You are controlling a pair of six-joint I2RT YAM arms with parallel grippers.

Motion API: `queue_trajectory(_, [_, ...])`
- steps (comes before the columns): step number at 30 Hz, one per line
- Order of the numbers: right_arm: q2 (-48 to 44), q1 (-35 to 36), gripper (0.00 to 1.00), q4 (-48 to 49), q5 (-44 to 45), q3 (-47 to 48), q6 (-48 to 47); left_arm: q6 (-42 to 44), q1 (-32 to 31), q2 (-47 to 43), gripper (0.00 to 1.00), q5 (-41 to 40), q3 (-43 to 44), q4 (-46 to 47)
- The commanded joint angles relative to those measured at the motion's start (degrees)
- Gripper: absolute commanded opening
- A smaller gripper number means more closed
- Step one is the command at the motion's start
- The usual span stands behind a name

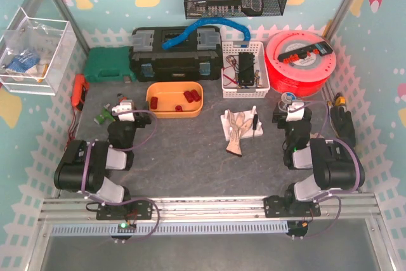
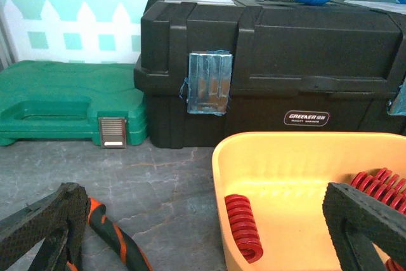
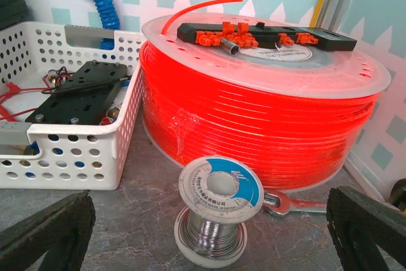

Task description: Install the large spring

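Red springs lie in the orange tray (image 1: 166, 112): one at its left end (image 1: 154, 101) and a thicker pair at the right (image 1: 190, 95). In the left wrist view the tray (image 2: 222, 157) fills the lower right, with one spring (image 2: 243, 226) against its left wall and more springs (image 2: 380, 185) behind my right finger. My left gripper (image 1: 122, 103) (image 2: 209, 245) stands open just left of the tray, holding nothing. A white fixture (image 1: 240, 128) with a pale part stands mid-table. My right gripper (image 1: 293, 105) (image 3: 206, 239) is open and faces a solder spool (image 3: 219, 211).
A black toolbox (image 1: 176, 55) (image 2: 266, 68) and a green case (image 1: 108, 65) (image 2: 63, 99) stand at the back. A white basket (image 1: 245, 71) (image 3: 70, 144), a red filament reel (image 1: 298, 61) (image 3: 260, 112) and a wrench (image 3: 295, 204) are at the right. An orange-black handle (image 2: 114, 236) lies near my left finger.
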Motion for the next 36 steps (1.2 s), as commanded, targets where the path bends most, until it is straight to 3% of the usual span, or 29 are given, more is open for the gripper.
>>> queue_trajectory(1, [0.29, 0.29, 0.99, 0.94, 0.84, 0.35, 0.38, -0.38, 0.18, 0.10, 0.99, 0.64, 0.59, 0.44])
queue_trajectory(13, [0.09, 0.29, 0.99, 1.32, 1.33, 0.29, 0.43, -0.38, 0.09, 0.01, 0.99, 0.40, 0.48, 0.61])
queue_trajectory(17, [-7.40, 0.29, 0.99, -8.86, 2.34, 2.52, 1.06, -0.90, 0.02, -1.38, 0.99, -1.08, 1.12, -1.44])
queue_trajectory(21, [-16.22, 0.29, 0.99, -21.11, 2.04, 6.70, 2.98, -1.55, -0.08, -8.86, 0.99, -3.09, 5.32, -15.14])
queue_trajectory(26, [-25.93, 0.28, 0.99, -39.27, 4.40, 14.96, 15.69, -6.59, -0.27, -18.89, 0.99, -8.49, 14.88, -36.27])
queue_trajectory(28, [-27.60, 0.22, 0.99, -52.29, 6.47, 20.83, 22.99, -9.02, -0.24, -21.87, 0.99, -9.42, 20.22, -46.06])
queue_trajectory(32, [-27.91, 0.21, 0.99, -70.89, 4.90, 31.46, 27.47, -12.95, -0.22, -25.68, 0.99, -5.22, 28.26, -60.15])
queue_trajectory(36, [-27.96, -0.20, 0.99, -78.50, 0.98, 33.79, 31.37, -23.18, -0.27, -29.82, 0.99, -2.57, 31.14, -69.30])
